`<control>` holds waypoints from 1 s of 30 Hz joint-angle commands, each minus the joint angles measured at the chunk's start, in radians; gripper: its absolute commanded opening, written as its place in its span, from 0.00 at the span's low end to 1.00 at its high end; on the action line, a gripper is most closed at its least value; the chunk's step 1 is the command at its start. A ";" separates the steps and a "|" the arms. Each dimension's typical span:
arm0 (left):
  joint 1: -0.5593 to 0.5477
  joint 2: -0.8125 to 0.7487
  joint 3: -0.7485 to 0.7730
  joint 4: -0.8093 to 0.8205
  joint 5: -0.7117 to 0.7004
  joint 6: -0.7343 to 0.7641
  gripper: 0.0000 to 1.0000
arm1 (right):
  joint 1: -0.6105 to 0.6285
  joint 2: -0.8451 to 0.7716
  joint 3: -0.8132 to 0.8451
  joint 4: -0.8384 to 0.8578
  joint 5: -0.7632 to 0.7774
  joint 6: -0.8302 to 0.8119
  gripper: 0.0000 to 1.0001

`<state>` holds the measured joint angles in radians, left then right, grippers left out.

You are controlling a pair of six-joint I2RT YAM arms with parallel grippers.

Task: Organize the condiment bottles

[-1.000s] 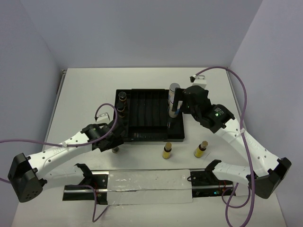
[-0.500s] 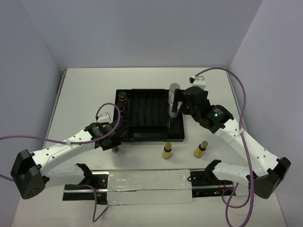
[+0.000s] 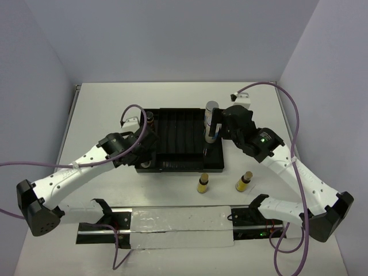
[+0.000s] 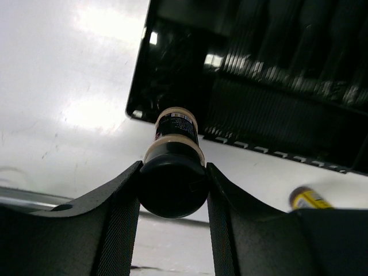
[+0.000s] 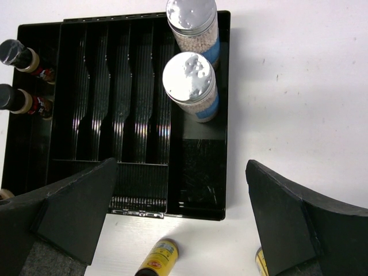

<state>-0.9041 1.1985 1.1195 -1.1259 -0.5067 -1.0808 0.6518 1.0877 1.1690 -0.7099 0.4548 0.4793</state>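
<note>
My left gripper (image 3: pixel 145 160) is shut on a dark brown jar with a black cap (image 4: pixel 172 185) and holds it upright at the front left corner of the black tray (image 3: pixel 184 168). Two more dark jars (image 3: pixel 149 117) (image 5: pixel 14 53) stand in the tray's left compartment. My right gripper (image 3: pixel 214 130) (image 5: pixel 181 172) is wide open and empty above the tray's right side. Two grey-capped bottles (image 5: pixel 190 79) (image 5: pixel 191 14) stand in the right compartment. Two yellow-filled bottles (image 3: pixel 202 183) (image 3: pixel 244 181) stand on the table in front of the tray.
A metal rail with a clear strip (image 3: pixel 172 227) runs along the table's near edge. Purple cables (image 3: pixel 290 115) loop off both arms. Walls close in the table at the back and sides.
My left gripper has lifted the dark jar off the table and carried it back and right to the tray's front left corner. The right arm has not moved.
</note>
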 commanded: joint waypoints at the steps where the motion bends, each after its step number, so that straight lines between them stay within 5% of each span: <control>1: -0.004 0.108 0.133 -0.017 -0.106 0.077 0.10 | -0.003 -0.037 -0.016 0.039 0.027 0.013 1.00; 8: 0.047 0.240 0.178 0.101 -0.153 0.150 0.10 | -0.003 -0.059 -0.033 0.026 0.029 0.013 1.00; 27: 0.126 0.260 -0.075 0.442 -0.070 0.214 0.10 | 0.044 -0.110 -0.034 -0.036 -0.126 -0.017 1.00; 30: 0.129 0.267 -0.124 0.487 -0.061 0.213 0.19 | 0.099 -0.097 -0.040 -0.055 -0.169 -0.006 1.00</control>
<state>-0.7841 1.4704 1.0392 -0.7440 -0.5785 -0.8745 0.6854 1.0114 1.1198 -0.7412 0.3633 0.4742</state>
